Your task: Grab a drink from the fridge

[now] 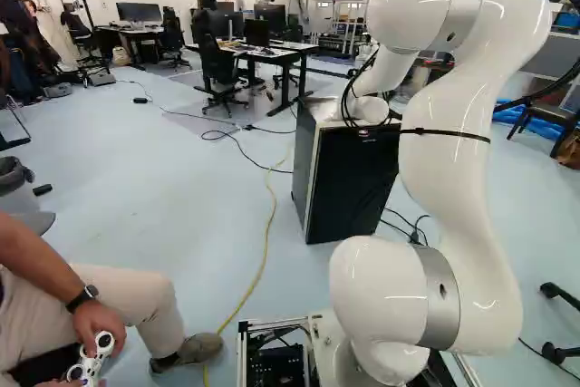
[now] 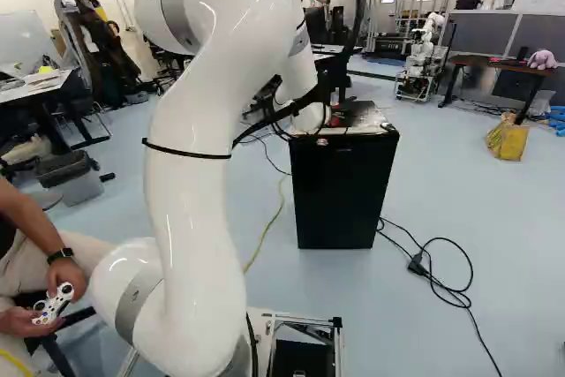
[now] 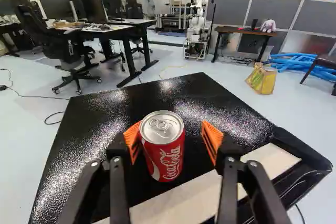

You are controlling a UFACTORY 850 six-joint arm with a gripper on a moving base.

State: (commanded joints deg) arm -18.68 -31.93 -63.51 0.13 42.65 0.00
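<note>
A red drink can (image 3: 163,148) stands upright on the black top of the small fridge (image 3: 110,124). My gripper (image 3: 172,136) is around it in the wrist view, with its orange-padded fingers open. One finger is right beside the can, perhaps touching it; a gap separates the other from it. In the left base view the fridge (image 1: 349,183) stands beyond my arm, its dark door shut. The right base view shows the same fridge (image 2: 342,187) with my arm's wrist over its top. The arm hides the gripper and the can in the left base view.
A seated person with a controller (image 1: 89,360) is close at the left of the left base view. Loose black cables (image 2: 433,262) lie beside the fridge. Desks (image 3: 121,32), an office chair (image 3: 58,45), a yellow bag (image 3: 261,78) and another robot (image 3: 197,27) stand beyond it.
</note>
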